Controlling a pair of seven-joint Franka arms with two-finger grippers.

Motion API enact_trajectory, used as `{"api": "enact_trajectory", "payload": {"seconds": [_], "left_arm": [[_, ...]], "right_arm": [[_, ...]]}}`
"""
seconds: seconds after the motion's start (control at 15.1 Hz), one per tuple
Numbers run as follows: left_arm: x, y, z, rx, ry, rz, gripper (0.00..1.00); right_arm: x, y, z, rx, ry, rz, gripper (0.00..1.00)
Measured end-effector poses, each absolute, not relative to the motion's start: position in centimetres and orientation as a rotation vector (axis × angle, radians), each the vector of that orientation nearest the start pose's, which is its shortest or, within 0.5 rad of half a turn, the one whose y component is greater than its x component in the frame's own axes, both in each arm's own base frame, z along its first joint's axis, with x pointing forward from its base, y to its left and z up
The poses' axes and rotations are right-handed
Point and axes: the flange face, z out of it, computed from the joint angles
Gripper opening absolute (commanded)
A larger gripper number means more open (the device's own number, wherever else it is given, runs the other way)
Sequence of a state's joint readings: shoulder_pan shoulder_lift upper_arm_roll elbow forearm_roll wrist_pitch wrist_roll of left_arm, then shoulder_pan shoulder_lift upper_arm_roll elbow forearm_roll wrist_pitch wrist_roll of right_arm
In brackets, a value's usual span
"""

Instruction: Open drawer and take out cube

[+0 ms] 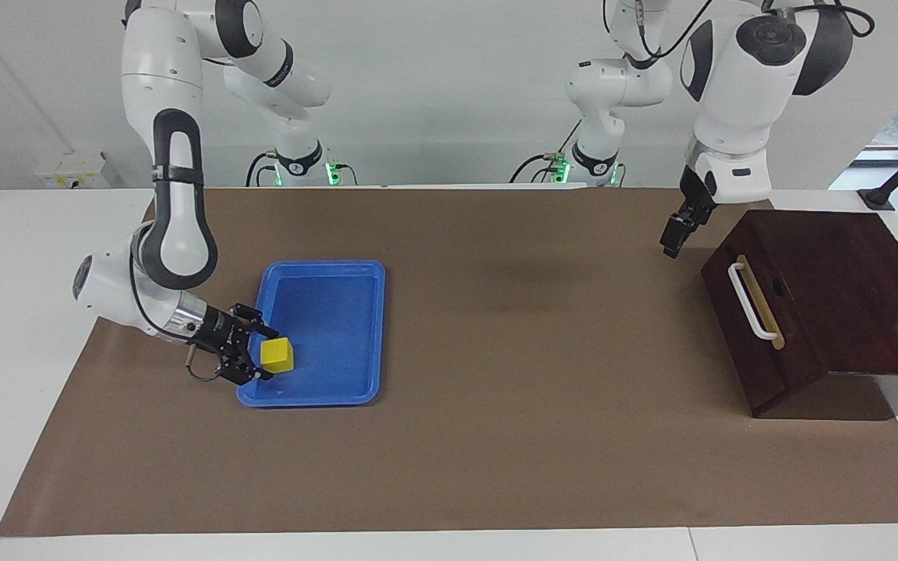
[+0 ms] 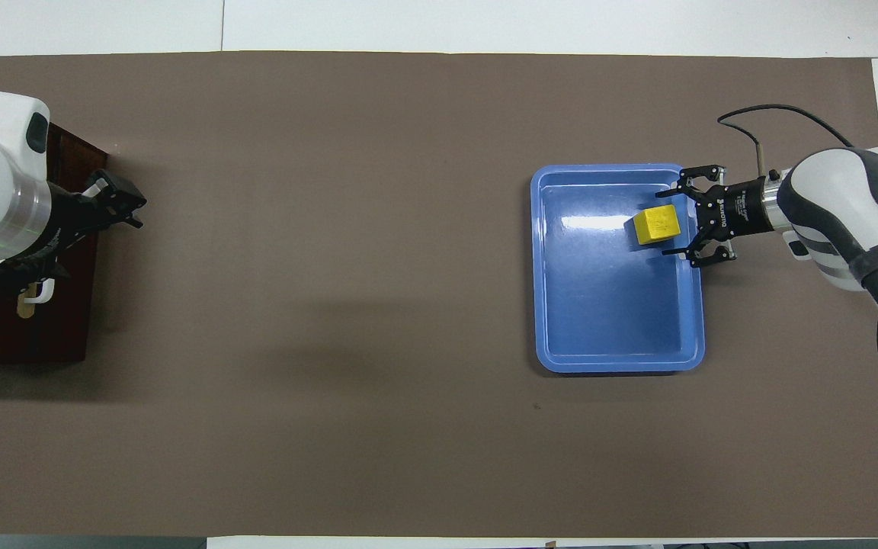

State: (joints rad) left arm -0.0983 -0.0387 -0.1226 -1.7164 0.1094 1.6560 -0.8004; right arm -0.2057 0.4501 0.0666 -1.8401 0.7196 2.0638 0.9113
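Now yellow cube (image 1: 277, 355) in blue tray (image 1: 355, 327), between right tool's (image 1: 260, 352) spread fingers, left tool (image 1: 673, 238) unclear.

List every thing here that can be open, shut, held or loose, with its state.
drawer: shut, front flush with its dark wooden box.
cube: in the blue tray, between the right gripper's jaws, not gripped.
right gripper: open, at the tray's edge around the cube.
left gripper: over the mat beside the box, holding nothing.
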Motion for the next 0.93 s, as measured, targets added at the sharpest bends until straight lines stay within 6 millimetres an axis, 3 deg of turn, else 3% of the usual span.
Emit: {"api": "enact_trajectory", "payload": {"seconds": [0.13, 0.47, 0.66, 0.93], "left_arm": [[53.1, -10.6, 60.1, -2.970, -0.690, 0.007, 1.00], [53.1, -5.8, 61.2, -3.033, -0.357, 0.099, 1.00], [53.3, -2.8, 61.2, -3.053, -0.217, 0.113, 1.00], [52.7, -3.9, 60.8, -3.061, -0.159, 0.123, 1.00]], "right_arm": [[62.8, -4.9, 30.9, -1.911, 1.726, 0.599, 1.00], [61.7, -4.0, 43.7, -2.219, 1.526, 0.438, 1.00], [60.4, -3.5, 49.6, -2.476, 1.234, 0.339, 1.00], [58.6, -3.2, 55.4, -2.849, 0.669, 0.203, 1.00]]}}
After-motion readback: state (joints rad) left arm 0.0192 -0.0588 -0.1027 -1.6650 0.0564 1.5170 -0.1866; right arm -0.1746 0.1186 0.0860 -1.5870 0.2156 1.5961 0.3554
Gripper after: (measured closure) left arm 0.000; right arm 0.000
